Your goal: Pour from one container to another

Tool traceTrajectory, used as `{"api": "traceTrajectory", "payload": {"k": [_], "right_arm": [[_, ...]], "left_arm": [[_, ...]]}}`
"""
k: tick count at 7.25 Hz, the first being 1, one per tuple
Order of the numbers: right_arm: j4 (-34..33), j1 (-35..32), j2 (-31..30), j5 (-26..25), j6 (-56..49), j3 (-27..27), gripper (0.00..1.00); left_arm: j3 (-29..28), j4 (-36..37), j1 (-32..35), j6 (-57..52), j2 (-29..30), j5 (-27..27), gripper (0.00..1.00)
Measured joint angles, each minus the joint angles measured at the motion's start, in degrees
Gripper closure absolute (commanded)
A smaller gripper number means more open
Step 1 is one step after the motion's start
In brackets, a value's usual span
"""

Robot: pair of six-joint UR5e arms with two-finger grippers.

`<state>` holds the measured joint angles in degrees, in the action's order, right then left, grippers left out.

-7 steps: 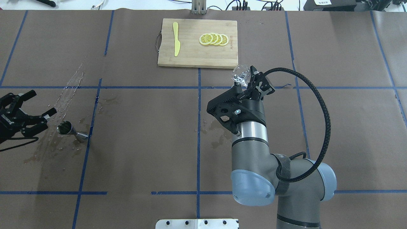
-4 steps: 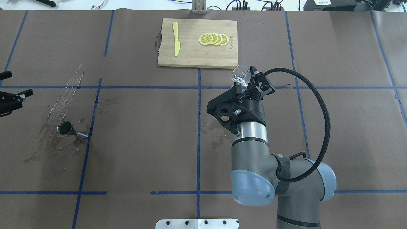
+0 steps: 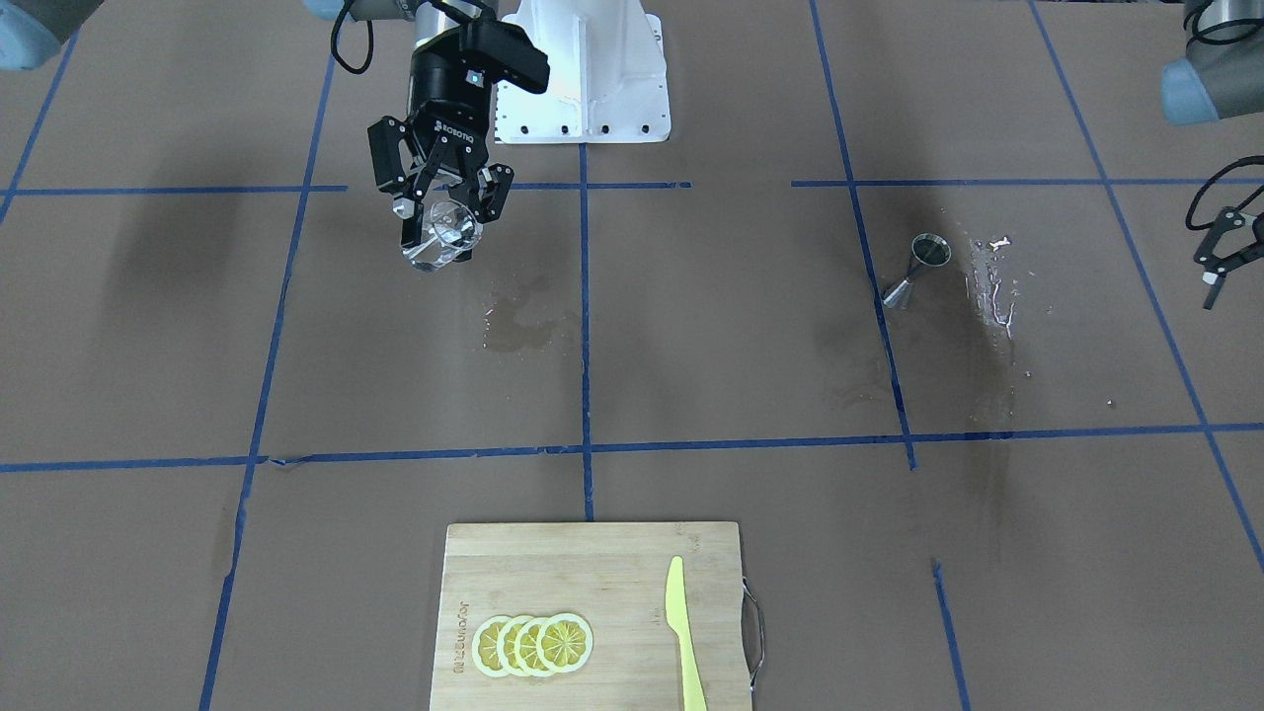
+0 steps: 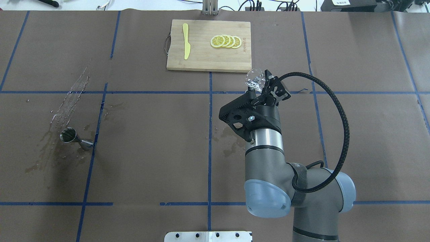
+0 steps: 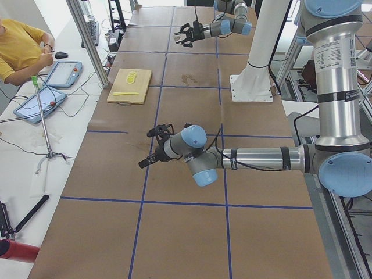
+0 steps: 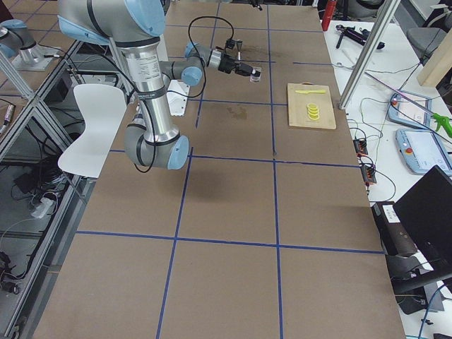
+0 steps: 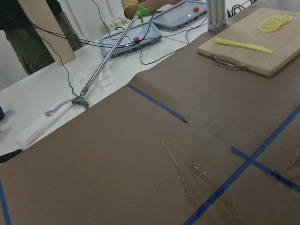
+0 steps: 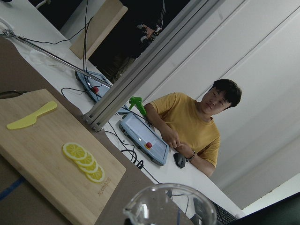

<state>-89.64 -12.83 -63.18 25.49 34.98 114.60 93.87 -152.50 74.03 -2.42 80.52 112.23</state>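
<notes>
The clear glass tumbler (image 4: 253, 77) hangs above the table, tilted, with my right gripper (image 4: 261, 84) shut on it. The front view shows the same glass (image 3: 437, 239) between the right gripper's (image 3: 446, 223) fingers, and its rim (image 8: 166, 202) fills the bottom of the right wrist view. The steel jigger (image 4: 75, 138) stands far to the left on wet paper, with nothing holding it (image 3: 916, 269). My left gripper (image 3: 1229, 259) hangs over the table, well away from the jigger, open and holding nothing; it is outside the overhead view.
A wooden cutting board (image 4: 201, 57) at the far middle carries lemon slices (image 4: 225, 41) and a yellow plastic knife (image 4: 186, 41). Spilled water (image 4: 69, 101) streaks the paper beside the jigger. A damp stain (image 4: 228, 148) lies near the right arm. A person (image 5: 20, 49) sits beyond the table's far side.
My left gripper has drawn back leftward from beside the jigger and left the overhead view. The right arm and the glass have stayed put.
</notes>
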Motion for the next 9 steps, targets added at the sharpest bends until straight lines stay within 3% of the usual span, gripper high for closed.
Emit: {"api": "traceTrajectory", "payload": {"k": [2,5,7,9], "right_arm": [[0.0,0.0,0.0,0.0,0.0,0.0,1.00],[0.0,0.1,0.0,0.0,0.0,0.1,1.00],[0.1,0.2,0.1,0.0,0.0,0.1,1.00],[0.1,0.2,0.2,0.0,0.0,0.1,1.00]], "left_arm": [[0.4,6.2,4.7,-5.9,0.1,1.1,0.00],[-1.6,17.5,8.7,-3.4,2.4,5.1,0.00],[-2.2,31.0,10.3,-3.2,2.7,6.2,0.00],[-2.0,43.5,12.9,-3.2,1.6,15.3,0.00]]}}
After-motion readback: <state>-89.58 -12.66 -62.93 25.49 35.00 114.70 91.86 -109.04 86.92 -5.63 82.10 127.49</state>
